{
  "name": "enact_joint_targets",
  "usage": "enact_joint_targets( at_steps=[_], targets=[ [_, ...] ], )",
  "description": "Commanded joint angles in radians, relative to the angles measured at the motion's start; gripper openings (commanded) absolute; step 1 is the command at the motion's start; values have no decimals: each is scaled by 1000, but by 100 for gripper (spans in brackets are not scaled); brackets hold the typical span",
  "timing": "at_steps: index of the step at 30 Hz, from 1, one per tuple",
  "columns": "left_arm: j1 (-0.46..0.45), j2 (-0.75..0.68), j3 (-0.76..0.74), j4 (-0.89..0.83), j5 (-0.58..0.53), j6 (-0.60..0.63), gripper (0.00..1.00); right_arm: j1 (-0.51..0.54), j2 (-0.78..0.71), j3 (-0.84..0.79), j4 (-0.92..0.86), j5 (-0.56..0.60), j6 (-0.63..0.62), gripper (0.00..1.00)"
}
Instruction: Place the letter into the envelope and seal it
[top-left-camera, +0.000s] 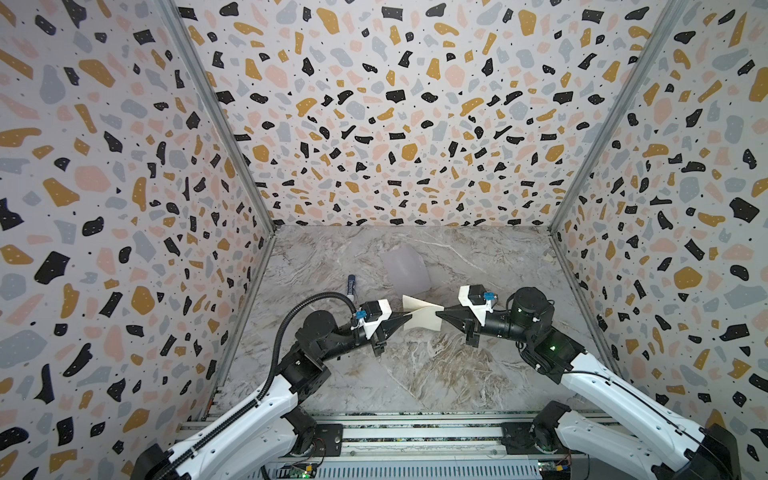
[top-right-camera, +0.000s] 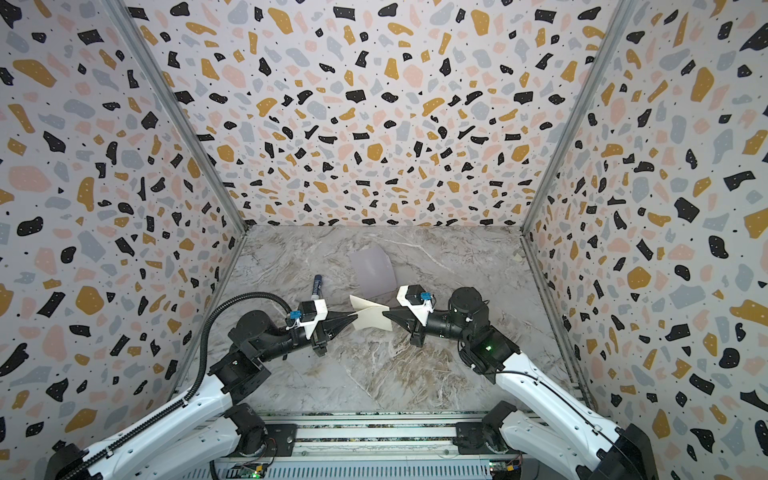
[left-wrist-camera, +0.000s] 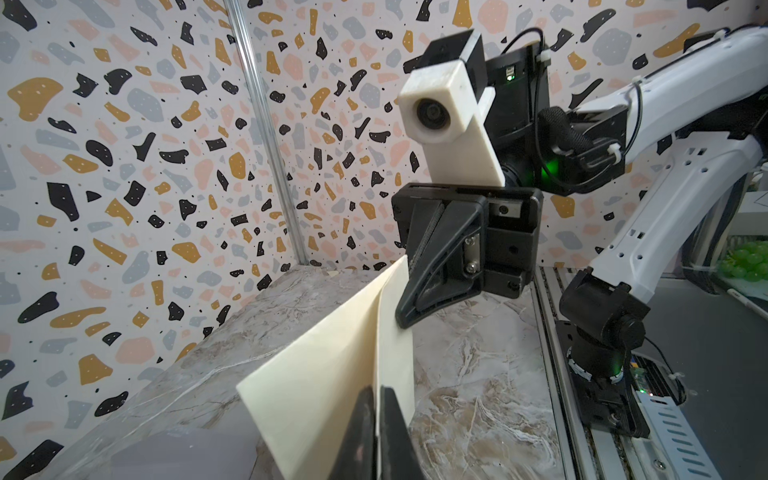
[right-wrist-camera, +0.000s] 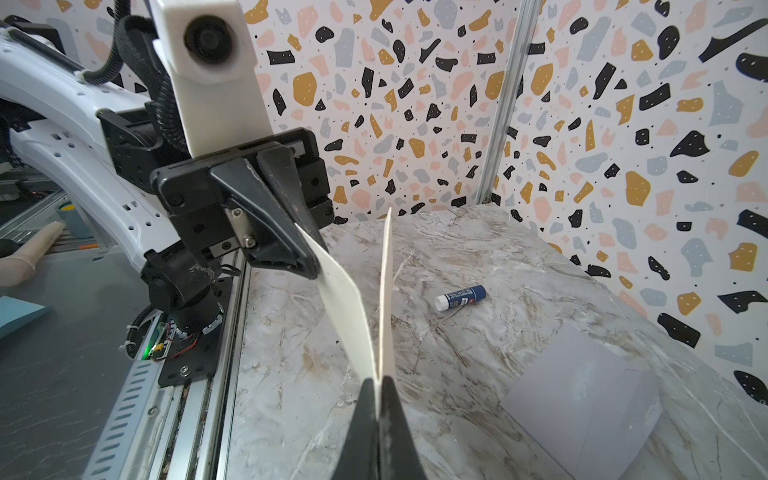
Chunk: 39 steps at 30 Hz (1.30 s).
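While left hand (top-left-camera: 409, 318), right hand (top-left-camera: 438, 312) clench folded letter (top-left-camera: 424, 322), right wrist view shows glue stick (right-wrist-camera: 460, 298); left wrist doesn't.

glue stick (right-wrist-camera: 460, 297) label: unreadable | envelope (left-wrist-camera: 174, 453): blurred, cut by frame edge

Table (top-left-camera: 415, 374) front free; glue stick (top-left-camera: 350, 286) & envelope (top-left-camera: 405, 268) obstruct further back.

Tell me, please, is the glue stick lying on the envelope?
No, the glue stick lies on the bare marble table, well apart from the envelope.
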Motion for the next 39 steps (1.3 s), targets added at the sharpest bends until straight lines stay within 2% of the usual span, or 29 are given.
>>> enact_joint_targets(
  at_steps=[1, 3, 6, 11, 18, 25, 34, 39],
  targets=[
    [0, -19, 93, -181, -59, 142, 29, -2, 3, 98, -144, 19, -94, 0],
    [0, -35, 159, -314, -89, 226, 46, -2, 16, 143, -249, 41, -152, 0],
    [0, -45, 235, -437, -86, 317, 63, -2, 46, 207, -387, 69, -222, 0],
    [-1, -18, 257, -439, -17, 360, 72, 18, 106, 284, -537, 144, -303, 0],
    [-3, 98, 274, -424, 68, 364, 69, 99, 195, 347, -635, 251, -344, 0],
    [-3, 188, 272, -420, 93, 383, 57, 127, 227, 353, -632, 244, -345, 0],
    [-3, 228, 238, -356, 106, 361, 43, 136, 226, 346, -619, 222, -341, 0],
    [-5, 249, 232, -334, 112, 342, 41, 139, 220, 343, -613, 215, -339, 0]
  ],
)
